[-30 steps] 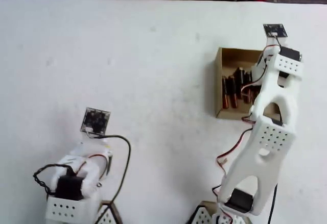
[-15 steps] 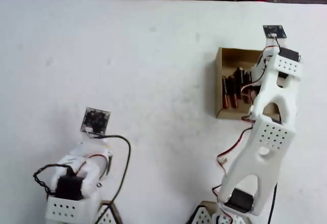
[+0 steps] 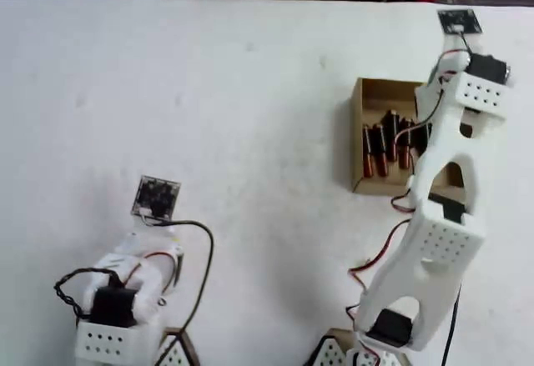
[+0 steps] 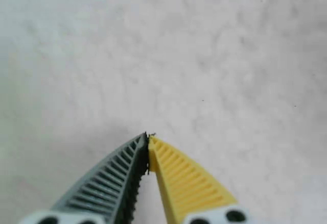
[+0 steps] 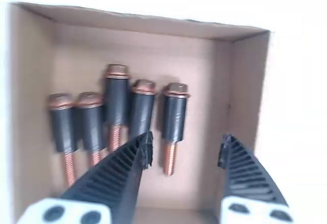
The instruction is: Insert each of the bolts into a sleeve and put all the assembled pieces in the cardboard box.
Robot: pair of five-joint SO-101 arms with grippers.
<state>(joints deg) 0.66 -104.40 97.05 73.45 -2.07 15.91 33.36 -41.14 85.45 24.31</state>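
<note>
Right wrist view: the right end effector (image 5: 185,146) hangs wide open, gripping nothing, above the cardboard box (image 5: 239,86), where five sleeved bolts (image 5: 144,113) lie side by side on its floor. Meanwhile the left end effector (image 4: 148,138) is clenched tip to tip on nothing, over the desk (image 4: 204,55).

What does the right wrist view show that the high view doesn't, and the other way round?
Right wrist view: close detail. The right gripper is open over the cardboard box, and five sleeved bolts lie side by side in it, with copper heads and threaded ends clear to see.
High view: the wide white table and both arms. The left arm is folded near the front edge, and the right arm is stretched out over the box, covering part of it.
Shared: the cardboard box with sleeved bolts inside.
</note>
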